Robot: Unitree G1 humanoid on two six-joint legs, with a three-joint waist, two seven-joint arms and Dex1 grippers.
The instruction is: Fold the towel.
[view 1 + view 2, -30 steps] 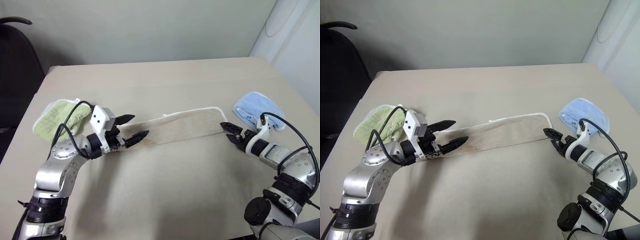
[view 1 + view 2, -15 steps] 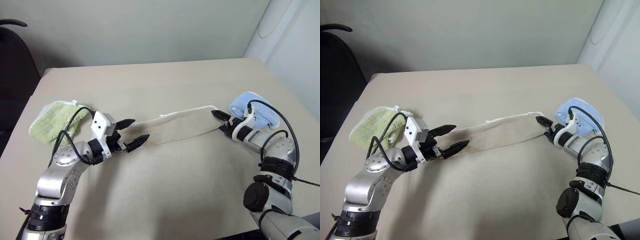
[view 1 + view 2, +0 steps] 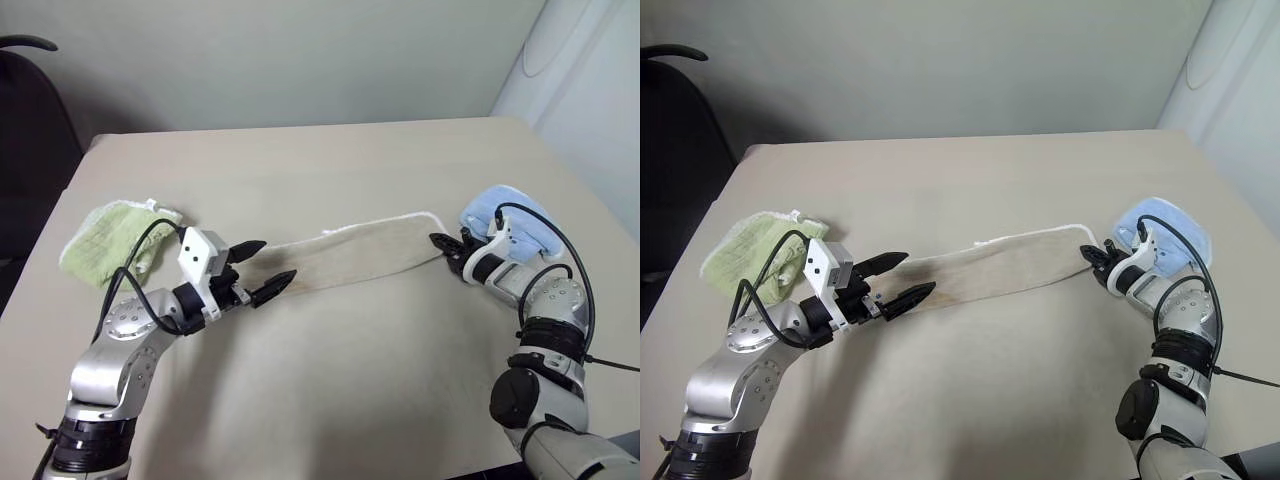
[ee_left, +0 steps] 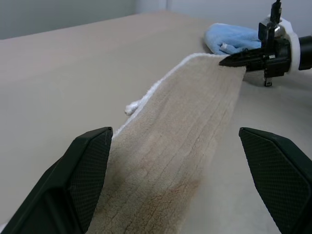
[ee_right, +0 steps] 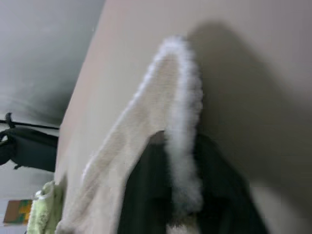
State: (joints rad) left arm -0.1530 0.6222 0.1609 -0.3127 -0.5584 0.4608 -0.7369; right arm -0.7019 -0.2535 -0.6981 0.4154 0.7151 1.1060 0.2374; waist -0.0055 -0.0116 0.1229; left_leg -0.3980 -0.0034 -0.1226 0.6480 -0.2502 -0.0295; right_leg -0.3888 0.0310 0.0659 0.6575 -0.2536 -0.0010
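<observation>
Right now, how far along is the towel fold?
Early. Done: the right end effector is shut on the towel's far end, edging pinched between its fingers. In hand: the left end effector hangs open over the near end. Left: grip that end and fold; the towel lies flat, unfolded.

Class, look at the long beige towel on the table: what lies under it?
The towel lies flat on the table. Nothing bulges beneath it, though the covered tabletop is hidden. Its right end is pinched in the right gripper.

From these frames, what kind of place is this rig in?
Probably a lab or office test bench, not a home: a plain beige table against a bare grey wall, a dark office chair at the side, and only folding props: thin tan terry towel, fluffy green cloth, light blue cloth.
</observation>
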